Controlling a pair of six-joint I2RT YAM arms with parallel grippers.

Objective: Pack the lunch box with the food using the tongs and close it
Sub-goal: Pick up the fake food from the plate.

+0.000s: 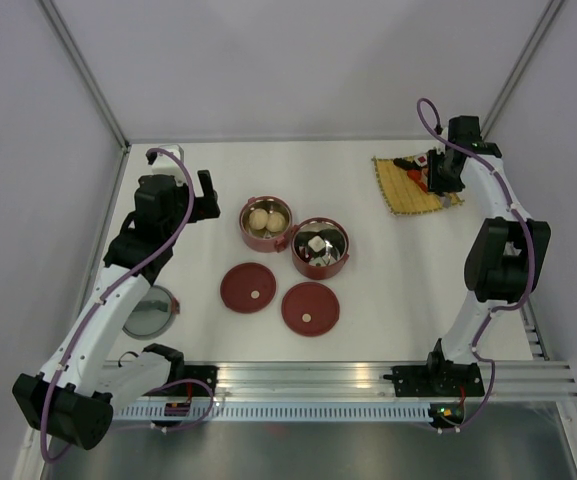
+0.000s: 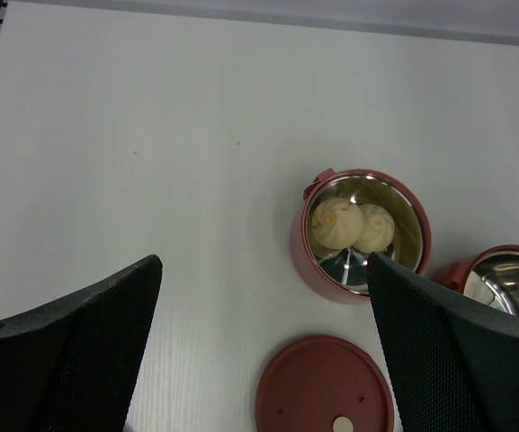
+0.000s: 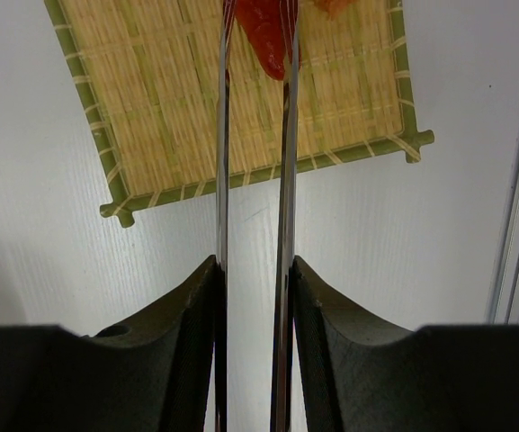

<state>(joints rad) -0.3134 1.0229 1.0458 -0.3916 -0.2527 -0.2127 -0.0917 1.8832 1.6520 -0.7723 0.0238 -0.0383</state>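
On the white table (image 1: 298, 175): left bowl (image 1: 244, 226) just beside right bowl (image 1: 318, 271), left lid (image 1: 247, 288) and right lid (image 1: 310, 307) nearer, mat (image 1: 400, 190) far right.

The bowls (image 1: 265, 246) are set side by side, the lids (image 1: 247, 288) laid before them. The mat (image 1: 400, 190) is placed behind, far right.

The whole worktop (image 1: 398, 290) is seen from high up behind both arms (image 1: 98, 320), looking down. From the left wrist it is looked down on from less high, past the left fingers (image 2: 70, 351), and the bowl (image 2: 299, 247) with two pale balls (image 2: 335, 225) is shared with the top view. From the right wrist the yellow mat (image 3: 151, 108) is seen very close along the tongs (image 3: 222, 180), and is shared too.
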